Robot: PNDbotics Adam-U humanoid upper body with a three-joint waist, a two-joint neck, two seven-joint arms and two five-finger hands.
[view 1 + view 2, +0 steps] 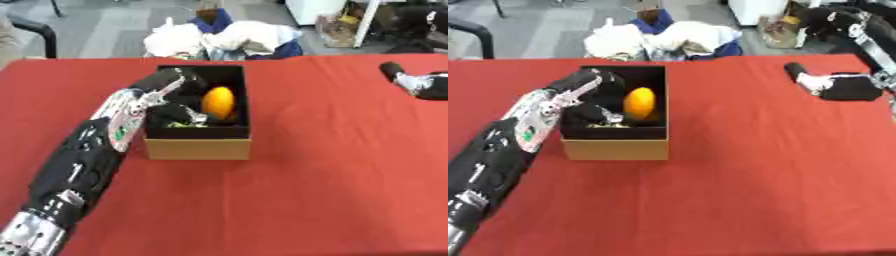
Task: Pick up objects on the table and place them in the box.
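An open cardboard box (198,148) with a dark inside stands left of the middle of the red table (332,190). An orange oval object (219,101) lies in it toward the right wall. My left arm comes up from the lower left and over the box's left wall. My left hand (178,111) is down inside the box beside the orange object, above something small and green (180,124). The dark interior hides how that hand is set. My right hand (843,86) hovers above the table at the far right, relaxed and holding nothing.
Behind the table's far edge lies a heap of white and blue cloth (229,39). A dark chair (35,31) stands at the far left. Red cloth stretches bare between the box and my right hand.
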